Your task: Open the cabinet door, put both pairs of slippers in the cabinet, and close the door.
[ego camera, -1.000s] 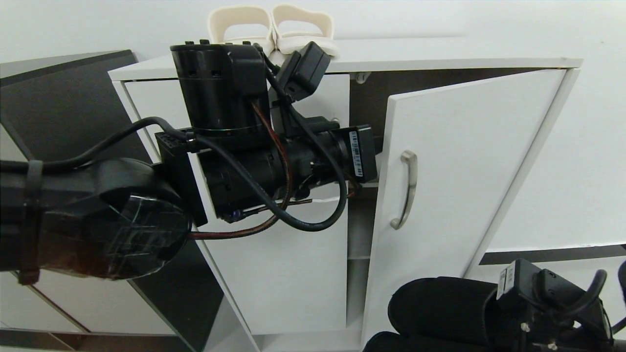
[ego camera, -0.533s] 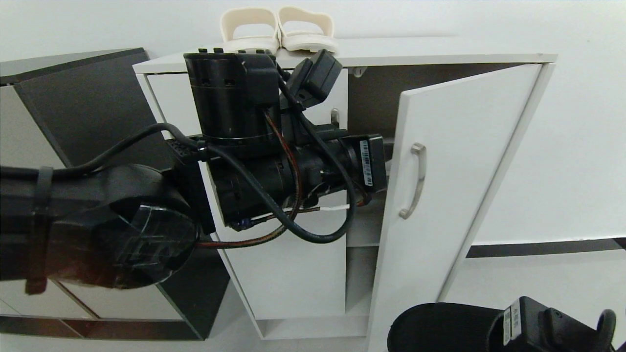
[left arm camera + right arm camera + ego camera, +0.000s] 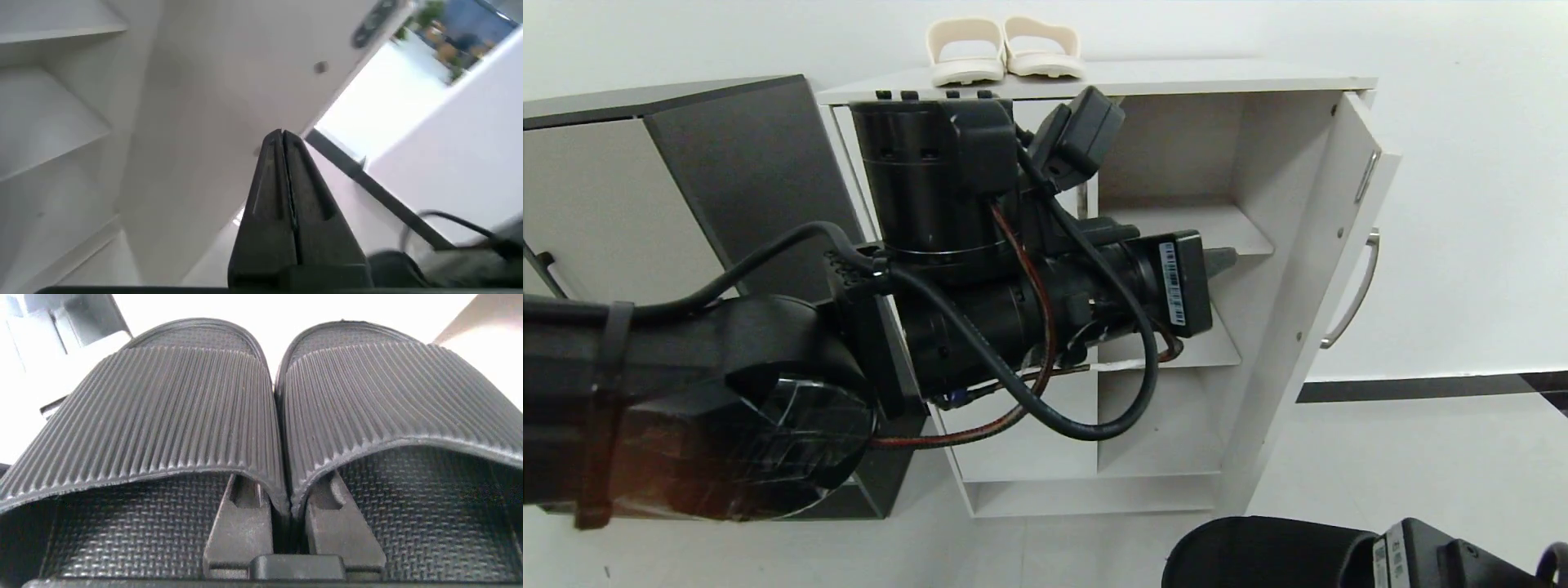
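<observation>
— Where is the cabinet door found?

— It is seen swung wide open at three o'clock of the white cabinet. Its inner face is turned toward the shelves. The metal handle is carried on its outer face, at three o'clock of the door's edge.

— And where are the slippers placed?

— The cream slippers are set side by side on the cabinet top, at twelve o'clock in the head view. The black slippers are held low, at five o'clock in that view. They are in front of the cabinet and well apart from the shelves.

— How is the right gripper described?

— It is clamped on the black slippers. One finger is tucked under each strap, and the two adjoining side walls are pinched between the fingers.

— And the left gripper?

— It is closed on nothing, with its fingers pressed flat together. It is held in front of the opened compartment at about the level of the upper shelf. It is pointed toward three o'clock and is near the door's inner face.

— What else is noted?

— A dark cabinet is stood just beside the white one, at nine o'clock of it.
</observation>
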### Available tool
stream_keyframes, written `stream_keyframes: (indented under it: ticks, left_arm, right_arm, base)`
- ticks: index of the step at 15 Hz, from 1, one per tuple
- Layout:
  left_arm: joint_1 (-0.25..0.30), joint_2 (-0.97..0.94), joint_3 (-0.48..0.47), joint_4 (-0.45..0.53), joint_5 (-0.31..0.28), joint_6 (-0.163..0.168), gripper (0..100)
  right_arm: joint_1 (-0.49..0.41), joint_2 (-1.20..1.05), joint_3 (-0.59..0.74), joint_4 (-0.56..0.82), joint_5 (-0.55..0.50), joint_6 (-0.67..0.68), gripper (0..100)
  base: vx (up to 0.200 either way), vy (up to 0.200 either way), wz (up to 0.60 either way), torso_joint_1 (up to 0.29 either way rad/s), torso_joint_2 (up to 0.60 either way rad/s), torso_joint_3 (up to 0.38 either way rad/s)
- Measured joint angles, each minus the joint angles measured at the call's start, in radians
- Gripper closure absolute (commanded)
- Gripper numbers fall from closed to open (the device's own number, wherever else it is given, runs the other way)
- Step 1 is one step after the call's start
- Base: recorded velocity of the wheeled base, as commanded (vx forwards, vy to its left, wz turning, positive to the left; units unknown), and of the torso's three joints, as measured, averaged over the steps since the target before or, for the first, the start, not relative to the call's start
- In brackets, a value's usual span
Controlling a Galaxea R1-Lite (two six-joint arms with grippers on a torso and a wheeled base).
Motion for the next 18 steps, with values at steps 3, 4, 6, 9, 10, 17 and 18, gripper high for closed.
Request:
stream_keyframes:
  ticks: [3,4,6,9,10,17,18]
  left_arm:
    - [0.062,-0.033,0.055,-0.02,0.084,0.056,100]
    - [0.084,-0.074,0.104,-0.016,0.118,0.097,100]
    - [0.129,-0.19,0.206,0.016,0.161,0.156,100]
    - [0.28,-0.453,0.351,0.191,0.229,0.196,100]
    - [0.34,-0.551,0.397,0.258,0.258,0.202,100]
    - [0.706,-1.266,0.804,0.568,0.688,0.307,100]
    - [0.781,-1.353,0.869,0.599,0.7,0.321,100]
  right_arm:
    - [-0.038,0.05,-0.04,-0.07,-0.056,0.068,100]
    - [-0.051,0.081,-0.057,-0.094,-0.129,0.102,100]
    - [-0.069,0.162,-0.104,-0.159,-0.237,0.169,100]
    - [-0.085,0.334,-0.196,-0.269,-0.407,0.225,100]
    - [-0.086,0.398,-0.244,-0.297,-0.463,0.24,100]
    - [-0.136,0.678,-0.498,-0.341,-0.71,0.27,100]
    - [-0.138,0.689,-0.499,-0.343,-0.716,0.27,100]
  base:
    - [0.0,0.0,0.0,0.0,0.0,0.0]
    - [0.0,0.0,0.0,0.0,0.0,0.0]
    - [0.0,0.0,0.0,0.0,0.0,0.0]
    - [0.0,0.0,0.0,0.0,0.0,0.0]
    - [0.0,0.0,0.0,0.0,0.0,0.0]
    - [0.0,0.0,0.0,0.0,0.0,0.0]
    - [0.0,0.0,0.0,0.0,0.0,0.0]
